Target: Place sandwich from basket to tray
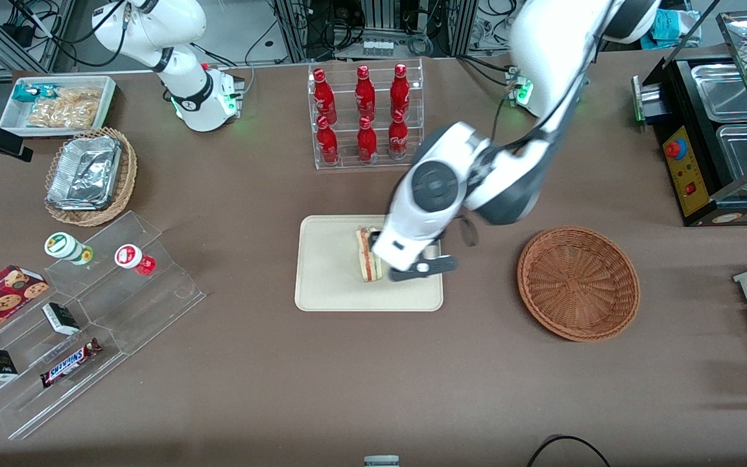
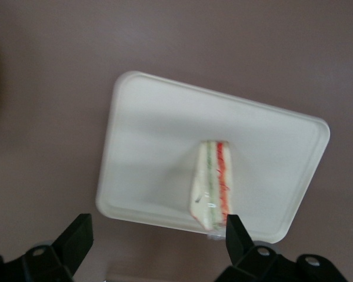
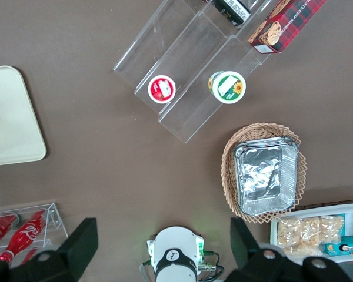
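In the front view the sandwich (image 1: 368, 254) rests on the tray (image 1: 328, 272), standing on an edge with its red and green layers showing, about midway along the tray's length. The gripper (image 1: 420, 258) of the left arm hangs over that part of the tray, just beside the sandwich, its body covering part of it. The basket sits on the table (image 1: 373, 376) toward the working arm's end, well apart from the tray, with nothing in it. A clear rack of red bottles (image 1: 364, 113) stands farther from the front camera than the tray. Toward the parked arm's end lie a tan wicker basket with foil trays (image 1: 88, 174) and a clear stepped stand (image 1: 88, 311) carrying two small cups, small boxes and a Snickers bar (image 1: 70, 363)

In the left wrist view the gripper (image 2: 156, 235) looks down on the tray (image 2: 153, 147); its fingers (image 2: 76, 238) are spread wide apart and grasp nothing. The sandwich (image 2: 212, 182) lies on the tray close to one long rim, one fingertip seen just beside its blunt end but well above it, not touching

In the right wrist view only a corner of the tray (image 3: 12, 117) shows, with the stepped stand (image 3: 182, 64) and the foil trays (image 3: 266, 175) near it
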Available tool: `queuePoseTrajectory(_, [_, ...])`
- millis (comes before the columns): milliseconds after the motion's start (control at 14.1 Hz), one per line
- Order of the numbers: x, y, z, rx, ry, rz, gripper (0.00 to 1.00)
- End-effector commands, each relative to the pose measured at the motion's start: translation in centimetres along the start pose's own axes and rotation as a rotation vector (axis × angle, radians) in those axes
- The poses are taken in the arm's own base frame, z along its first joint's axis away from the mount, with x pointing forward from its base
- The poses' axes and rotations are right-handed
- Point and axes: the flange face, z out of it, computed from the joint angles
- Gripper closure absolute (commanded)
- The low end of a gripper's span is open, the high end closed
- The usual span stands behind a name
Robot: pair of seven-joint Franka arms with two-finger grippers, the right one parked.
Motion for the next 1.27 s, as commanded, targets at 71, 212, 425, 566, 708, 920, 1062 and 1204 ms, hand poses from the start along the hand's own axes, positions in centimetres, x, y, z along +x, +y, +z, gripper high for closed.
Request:
queuePoseTrajectory(71, [3.4,-12.8,-9.1,0.055,-0.062,0.065,0.00])
queuePoseTrajectory(212, [3.3,-18.0,-12.6,0.082,-0.120,0.143,0.00])
queuePoseTrajectory(425, [4.9,-25.8,-16.6,0.105,-0.104,0.059,0.00])
queuePoseTrajectory(566, [5.9,-30.3,-16.9,0.219,-0.128,0.086,0.00])
queuePoseTrajectory(708, [6.5,-32.3,-17.5,0.219,-0.128,0.070,0.00])
queuePoseTrajectory(920, [7.0,-33.5,-18.8,0.199,-0.104,0.048,0.00])
queuePoseTrajectory(1062, [7.3,-33.4,-18.8,0.189,-0.096,0.061,0.00])
queuePoseTrajectory(1204, [6.5,-33.6,-19.1,0.209,-0.111,0.045,0.00])
